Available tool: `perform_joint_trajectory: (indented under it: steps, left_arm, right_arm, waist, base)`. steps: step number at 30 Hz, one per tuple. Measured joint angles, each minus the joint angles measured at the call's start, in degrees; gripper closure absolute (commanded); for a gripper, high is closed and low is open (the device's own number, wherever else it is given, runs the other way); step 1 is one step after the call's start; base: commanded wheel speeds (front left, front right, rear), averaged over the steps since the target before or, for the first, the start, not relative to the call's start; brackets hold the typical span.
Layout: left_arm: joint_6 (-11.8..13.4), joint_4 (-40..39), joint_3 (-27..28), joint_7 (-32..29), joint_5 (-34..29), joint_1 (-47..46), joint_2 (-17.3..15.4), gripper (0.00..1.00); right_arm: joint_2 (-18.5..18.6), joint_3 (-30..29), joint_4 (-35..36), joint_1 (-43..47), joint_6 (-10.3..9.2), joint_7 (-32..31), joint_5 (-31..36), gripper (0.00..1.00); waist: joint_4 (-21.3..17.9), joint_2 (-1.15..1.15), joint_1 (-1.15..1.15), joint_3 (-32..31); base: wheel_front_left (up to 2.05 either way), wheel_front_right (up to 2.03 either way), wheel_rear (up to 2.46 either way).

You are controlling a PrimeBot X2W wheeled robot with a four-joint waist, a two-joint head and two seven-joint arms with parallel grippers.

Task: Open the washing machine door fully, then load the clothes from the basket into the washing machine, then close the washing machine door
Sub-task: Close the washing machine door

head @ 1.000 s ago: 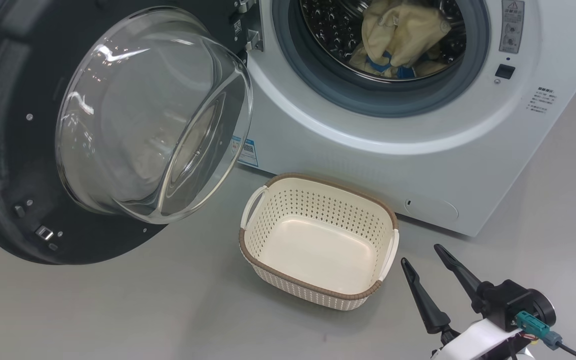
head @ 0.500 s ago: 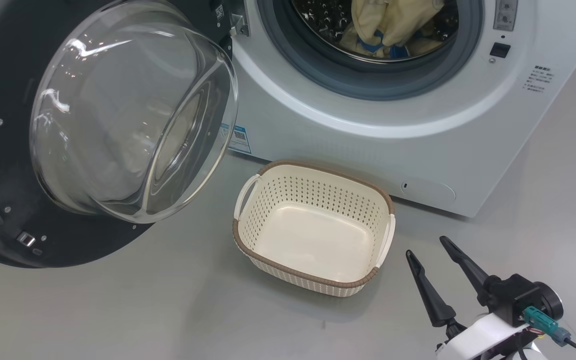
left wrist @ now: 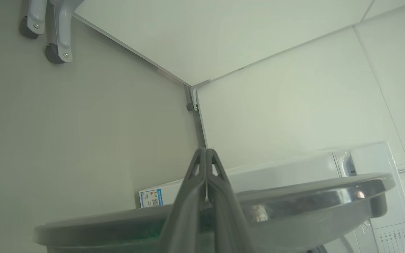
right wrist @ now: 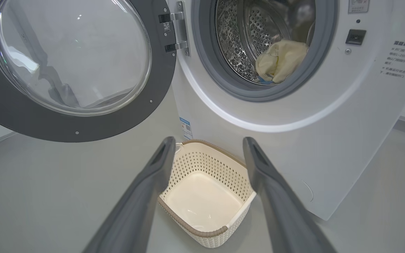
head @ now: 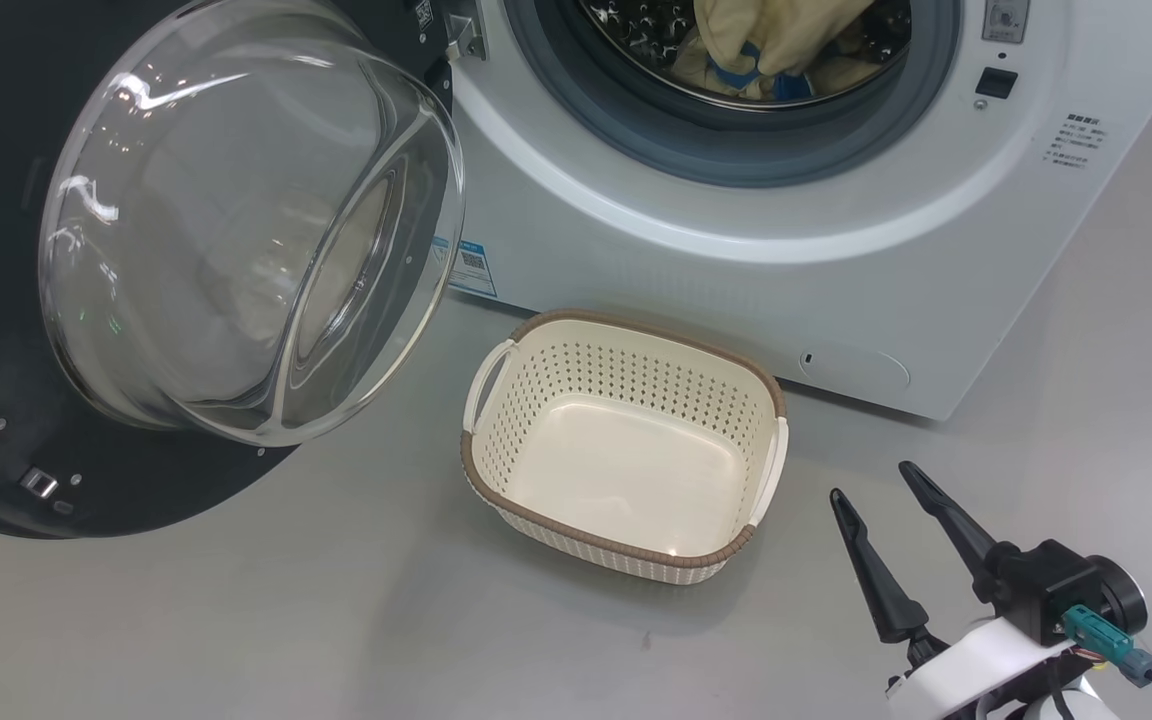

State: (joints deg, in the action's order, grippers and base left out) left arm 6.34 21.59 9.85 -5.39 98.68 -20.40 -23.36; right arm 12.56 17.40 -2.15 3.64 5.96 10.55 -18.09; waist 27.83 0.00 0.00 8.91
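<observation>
"So, how far along are we?"

"Nearly done, I'd judge. The washing machine (head: 736, 270) has its washing machine door (head: 196, 260) swung wide to the left. The basket (head: 626, 325) sits on the floor (head: 336, 620) just in front of the washer with its bottom bare, and the clothes (head: 776, 40) lie in the drum (right wrist: 244, 42). Only closing the door is left."

"And the claws?"

"My right gripper (head: 871, 482) hangs off the basket's right end, jaws wide apart and holding nothing. My left gripper (left wrist: 205, 151) is pressed together and empty by the door's rim. I can't tell whether it touches."
</observation>
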Motion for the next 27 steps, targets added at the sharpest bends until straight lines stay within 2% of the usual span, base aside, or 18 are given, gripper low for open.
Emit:
perform_joint_trajectory:
  steps: [8, 20, 27]
  left_arm:
    - [-0.2, 2.4, -1.7, -5.3, 0.7, -1.0, -1.0, 1.0]
    - [-3.8, 5.3, -2.4, -12.6, 4.1, -0.8, -1.6, 1.0]
    - [-7.3, 5.6, -2.5, -18.4, 7.3, 1.4, -1.4, 1.0]
  right_arm:
    - [0.1, -0.2, 0.4, -0.2, -0.15, -0.2, 0.0, 0.0]
    - [0.1, 0.0, 0.2, -0.7, -0.14, -0.2, 0.0, 0.0]
    - [-0.3, 0.3, -0.3, -0.7, -0.15, -0.1, 0.0, 0.0]
  waist:
    - [0.2, 0.0, 0.0, 0.3]
    - [0.1, 0.0, 0.0, -1.1]
    - [-0.9, 0.0, 0.0, -2.4]
  base:
    - [0.0, 0.0, 0.0]
    - [0.0, 0.0, 0.0]
    - [0.0, 0.0, 0.0]
